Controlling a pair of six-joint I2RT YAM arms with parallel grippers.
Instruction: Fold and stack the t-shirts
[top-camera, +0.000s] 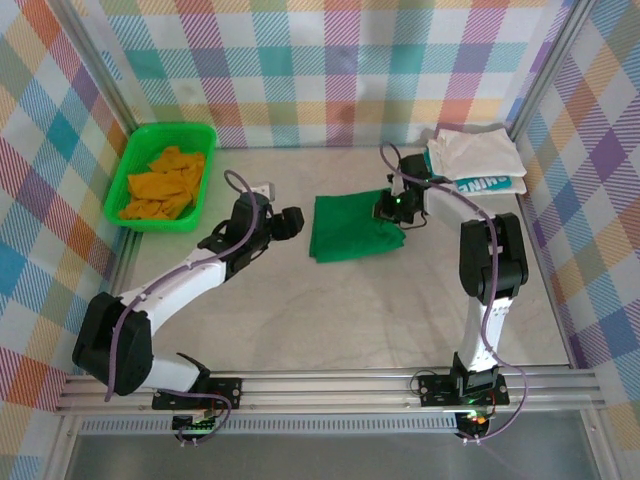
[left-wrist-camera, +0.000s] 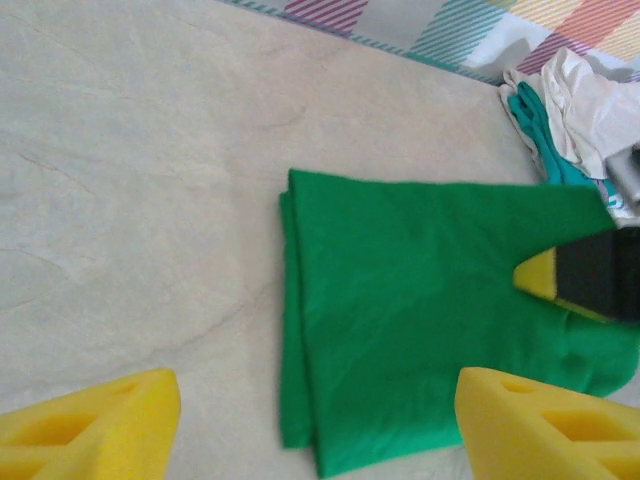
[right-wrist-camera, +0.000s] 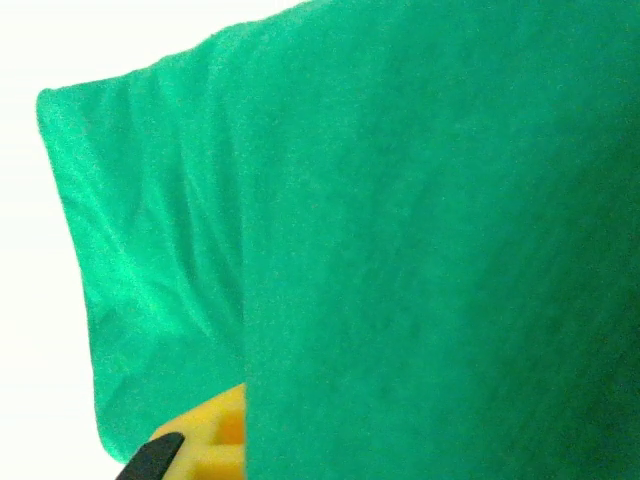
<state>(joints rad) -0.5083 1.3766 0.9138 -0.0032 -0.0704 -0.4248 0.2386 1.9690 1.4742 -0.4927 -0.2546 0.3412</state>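
Note:
A dark green t-shirt (top-camera: 350, 232) lies folded flat mid-table, also seen in the left wrist view (left-wrist-camera: 420, 300). My right gripper (top-camera: 388, 208) is shut on its right edge. In the right wrist view the green cloth (right-wrist-camera: 400, 250) drapes over one yellow finger pad (right-wrist-camera: 215, 440). My left gripper (top-camera: 292, 222) hovers open just left of the shirt, its yellow fingers (left-wrist-camera: 100, 420) wide apart and holding nothing. An orange t-shirt (top-camera: 165, 183) lies crumpled in the basket. A white t-shirt (top-camera: 475, 152) sits on a teal t-shirt with white lettering (top-camera: 487, 185) at the back right.
The bright green plastic basket (top-camera: 175, 128) stands at the back left by the wall. Plaid walls enclose the table on three sides. The white and teal pile (left-wrist-camera: 590, 100) lies just beyond the green shirt's far right corner.

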